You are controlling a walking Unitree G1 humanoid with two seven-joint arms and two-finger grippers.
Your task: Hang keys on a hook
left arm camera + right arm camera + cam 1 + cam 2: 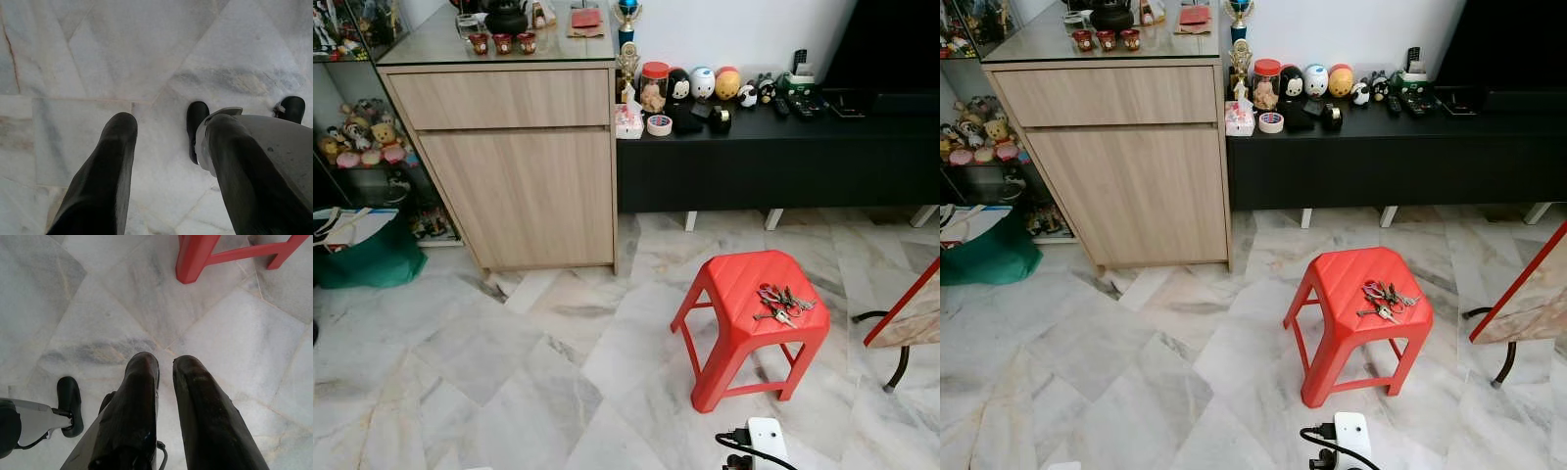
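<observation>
A bunch of keys lies on the right side of the seat of a red plastic stool, which stands on the marble floor to my front right. Both arms hang down at my sides. In the left wrist view my left gripper points at the floor tiles, open, with nothing between its fingers. In the right wrist view my right gripper hangs shut and empty over the floor, with the stool's legs a short way beyond its fingertips.
A light wooden cabinet stands ahead to the left. A low black bench with toys and remotes runs along the wall. A green bag sits far left and a red-edged board at right.
</observation>
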